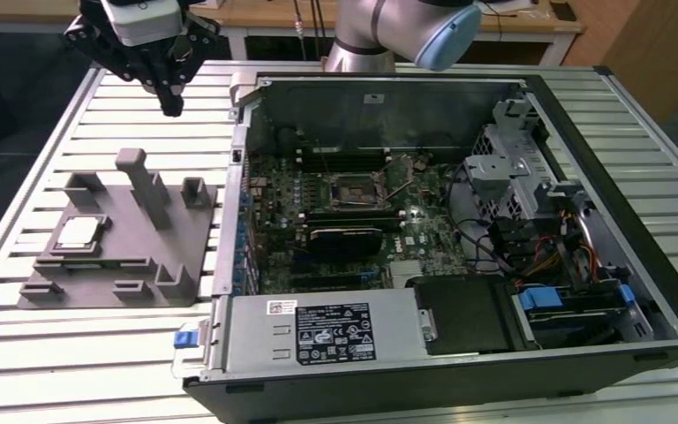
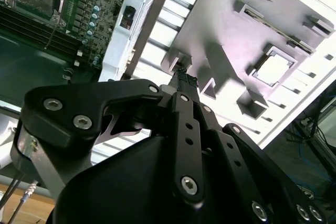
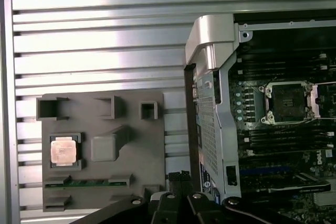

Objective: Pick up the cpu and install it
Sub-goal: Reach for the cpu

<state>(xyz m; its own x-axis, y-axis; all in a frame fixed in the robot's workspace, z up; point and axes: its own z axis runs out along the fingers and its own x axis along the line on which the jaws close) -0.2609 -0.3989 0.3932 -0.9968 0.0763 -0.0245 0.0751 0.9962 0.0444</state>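
1. The grey fixture (image 1: 121, 265) sat on the slatted table (image 1: 80, 375), just beside the open computer case (image 1: 387, 106), with bare slats around its other sides.
2. The cpu (image 1: 78, 232) lay flat in a fixture recess, well apart from the socket (image 1: 351, 188).
3. The gripper (image 1: 172, 108) hung pointing down beyond the fixture's posts, fingers together, touching nothing.

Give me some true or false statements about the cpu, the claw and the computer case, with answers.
1. The small square silvery cpu lies in a recess of the grey moulded fixture. True.
2. The black claw grips the cpu. False: it hangs shut over the slatted metal table, holding nothing.
3. The black square socket on the green motherboard holds a chip. False: it looks empty.
4. The open black computer case lies at the exterior view's right of the fixture. True.
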